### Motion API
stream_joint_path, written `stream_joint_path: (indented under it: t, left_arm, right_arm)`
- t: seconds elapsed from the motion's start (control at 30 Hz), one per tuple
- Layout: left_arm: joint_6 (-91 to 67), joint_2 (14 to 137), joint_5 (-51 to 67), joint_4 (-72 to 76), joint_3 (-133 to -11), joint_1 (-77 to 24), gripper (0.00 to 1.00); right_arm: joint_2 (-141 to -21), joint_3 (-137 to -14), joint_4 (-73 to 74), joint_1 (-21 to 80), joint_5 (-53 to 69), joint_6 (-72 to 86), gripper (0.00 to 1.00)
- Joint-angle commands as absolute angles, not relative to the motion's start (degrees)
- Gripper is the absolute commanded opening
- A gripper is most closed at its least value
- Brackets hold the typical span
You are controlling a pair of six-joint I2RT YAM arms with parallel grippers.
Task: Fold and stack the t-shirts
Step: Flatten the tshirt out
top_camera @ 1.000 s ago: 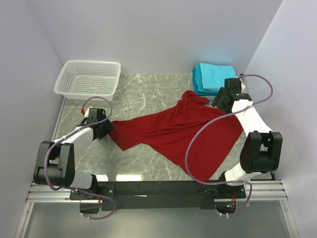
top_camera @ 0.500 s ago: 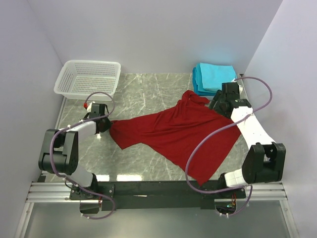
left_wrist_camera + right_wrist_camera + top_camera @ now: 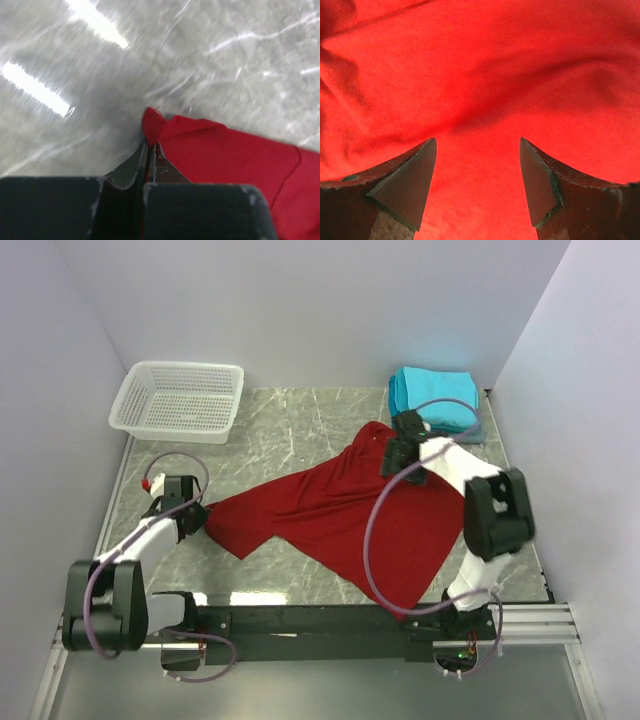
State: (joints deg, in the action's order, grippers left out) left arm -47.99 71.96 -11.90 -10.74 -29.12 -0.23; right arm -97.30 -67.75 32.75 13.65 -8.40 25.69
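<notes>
**Top external view**
- Left arm: reaches from its base at the near left, forearm low over the table (image 3: 290,430), slanting away and to the right. The left gripper (image 3: 196,519) sits at the far left corner of the red t-shirt (image 3: 340,520), beside the table's left edge.
- Right arm: reaching away from its base over the table, forearm pointing leftward. The right gripper (image 3: 393,460) points down over the far part of the red t-shirt, close to the garment's far edge.
- Red t-shirt: spread slantwise across the table's middle, creased. Its near right corner overhangs the near table edge.
- Turquoise t-shirts (image 3: 435,395): folded and stacked in the far right corner, just beyond the right wrist.
- White mesh basket (image 3: 180,368): far left corner, well apart from both arms.
- Open room: bare marble between basket and red shirt, and along the near left in front of the shirt.

**Left wrist view**
- Jaws pressed together with a small peak of red cloth pinched between the tips, so the corner of the shirt is held.
- The rest of the cloth trails to the right. The marble beyond it is blurred.

**Right wrist view**
- Jaws stand wide apart with nothing between them.
- Rumpled red cloth fills the whole view beneath. The tips are probably just above it, but contact cannot be told.
</notes>
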Motion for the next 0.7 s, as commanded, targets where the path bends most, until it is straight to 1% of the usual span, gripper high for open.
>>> stream_joint_path:
  t: [0.0,0.03,0.17,0.37,0.4,0.47,0.5,0.57,0.63,0.67]
  left_arm:
    - [-50.8,66.37,-12.4,-14.5,-27.25,-0.18,0.01]
    - [-50.89,65.31,-12.13,-15.2,-26.81,-0.26,0.01]
    - [-52.12,58.73,-10.29,-16.79,-24.09,-0.18,0.01]
    - [-51.5,50.03,-5.72,-15.82,-21.89,-0.18,0.01]
    - [-51.5,49.14,-4.76,-15.39,-21.62,-0.26,0.01]
    - [-50.98,47.03,-1.26,-12.4,-20.57,-0.18,0.01]
    - [-50.54,46.5,-0.45,-11.0,-20.39,-0.18,0.01]
    - [-50.28,45.8,2.71,-7.31,-19.87,-0.18,0.01]
    - [-49.75,45.53,7.98,-5.02,-19.17,-0.18,0.01]
    - [-49.75,45.18,9.22,-3.01,-18.9,-0.18,0.01]
  right_arm:
    - [-103.69,-76.43,33.92,16.16,-8.79,25.58,0.74]
    - [-106.93,-77.86,34.36,16.69,-8.88,25.49,0.74]
    - [-113.89,-85.15,37.87,19.77,-8.53,24.09,0.74]
    - [-124.61,-98.16,43.58,25.66,-5.55,21.89,0.74]
    - [-127.76,-102.09,44.55,26.45,-4.93,21.8,0.74]
    - [-130.77,-105.98,46.83,28.99,-3.17,20.93,0.74]
    - [-132.43,-110.52,47.8,29.87,-2.56,20.57,0.73]
    - [-137.18,-115.38,50.52,32.59,-1.15,19.61,0.73]
    - [-141.4,-122.23,51.68,34.27,-0.18,18.9,0.73]
    - [-142.63,-124.34,51.77,35.67,2.96,18.2,0.73]
